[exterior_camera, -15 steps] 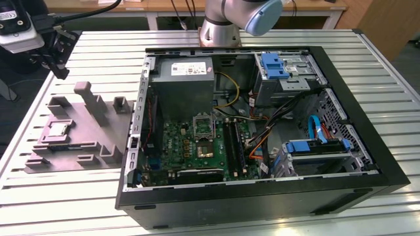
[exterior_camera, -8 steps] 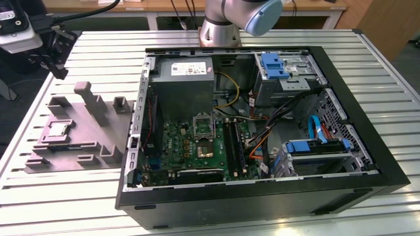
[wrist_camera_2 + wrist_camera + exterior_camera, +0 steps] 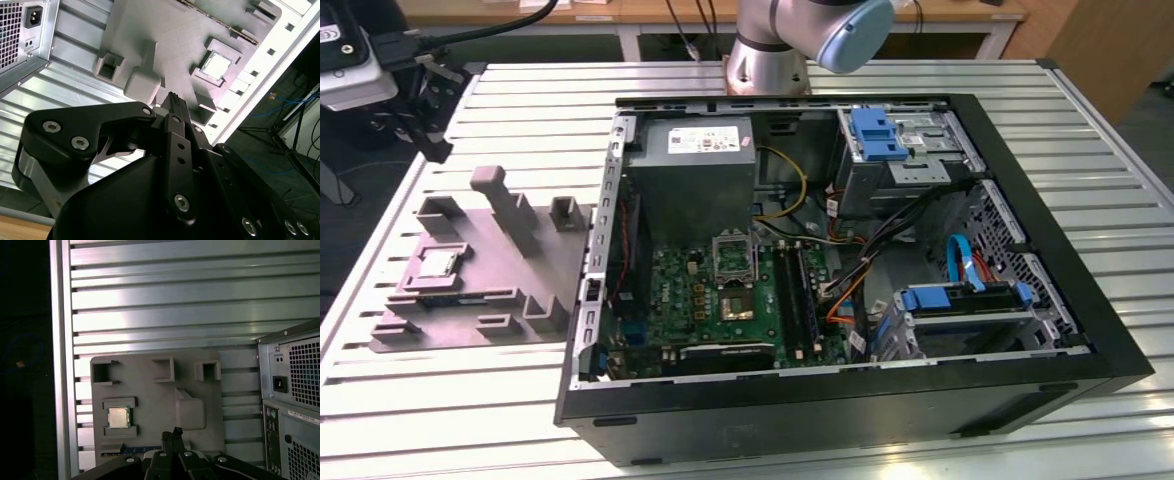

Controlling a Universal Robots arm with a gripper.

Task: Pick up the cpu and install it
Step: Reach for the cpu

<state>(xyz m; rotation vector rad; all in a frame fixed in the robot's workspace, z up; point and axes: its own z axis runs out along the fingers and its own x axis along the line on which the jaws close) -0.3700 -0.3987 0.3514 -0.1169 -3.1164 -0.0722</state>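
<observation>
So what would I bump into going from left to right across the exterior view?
cpu sitting in the grey tray → green motherboard inside the open computer case → blue drive caddy

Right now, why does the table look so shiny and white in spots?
In the first wrist view, light glares off the slatted metal table; in the second wrist view the cpu looks washed pale, and the gripper looms dark up close.

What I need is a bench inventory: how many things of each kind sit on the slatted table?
cpu: 1
grey moulded fixture: 1
open computer case: 1
memory stick: 1
Total: 4
</observation>
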